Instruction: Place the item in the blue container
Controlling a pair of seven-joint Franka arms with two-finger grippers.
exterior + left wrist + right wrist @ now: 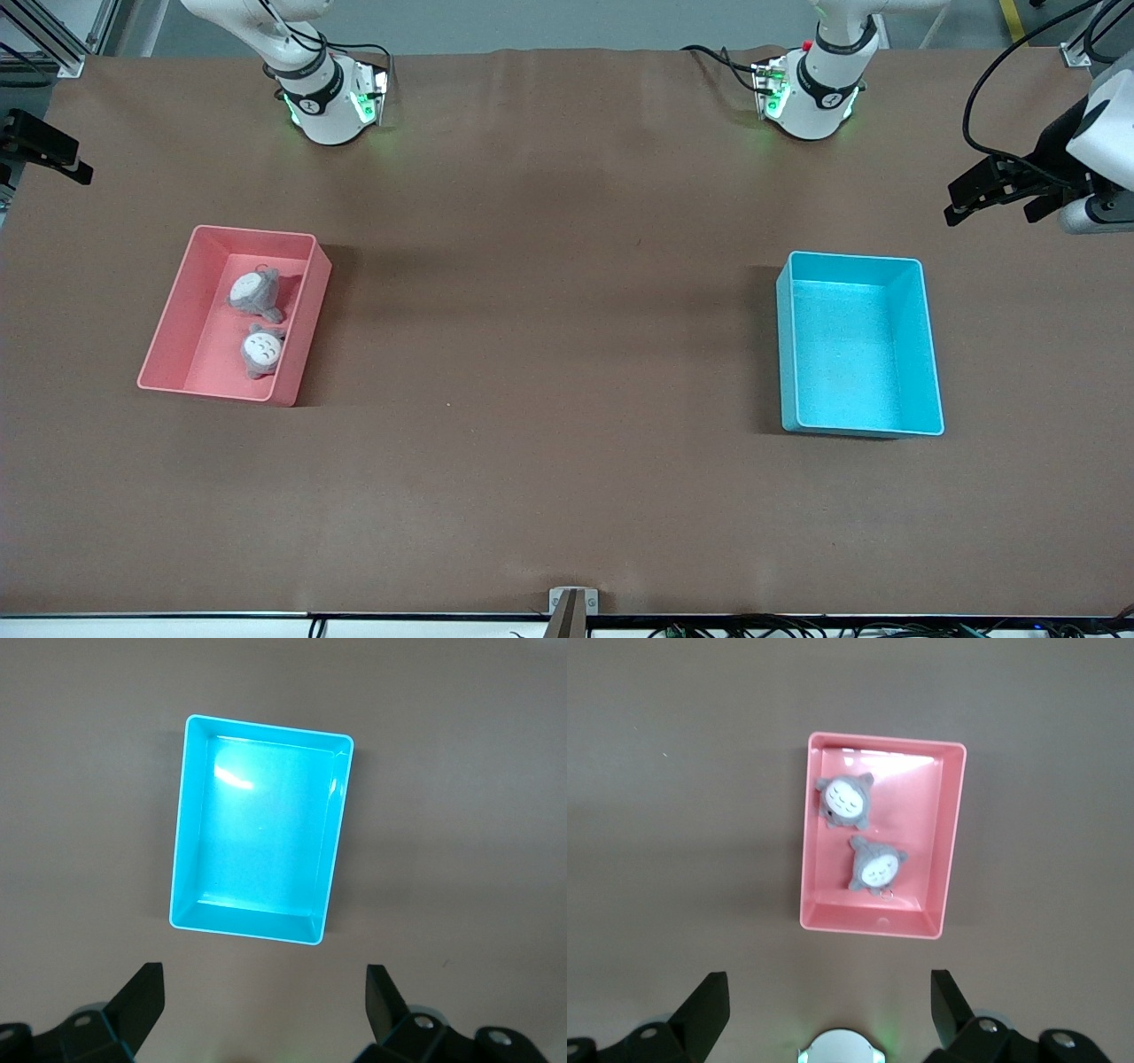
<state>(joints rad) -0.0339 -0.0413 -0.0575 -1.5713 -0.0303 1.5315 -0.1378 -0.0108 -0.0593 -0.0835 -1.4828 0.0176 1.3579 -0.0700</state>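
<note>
While both arms wait high, claws half cut off:
Left claw (pixel 261 1005): fingers spread, nothing held, above the table at the blue container's (pixel 858 341) 6 o'clock.
Right claw (pixel 828 1005): spread, nothing held, over the table near the pink bin (pixel 235 312).
Plush toys (pixel 255 292): two, in the pink bin.

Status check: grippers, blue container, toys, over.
Left gripper open, high over blue container, which is empty. Right gripper open over pink bin. Two plush toys inside. Nothing blocking.
</note>
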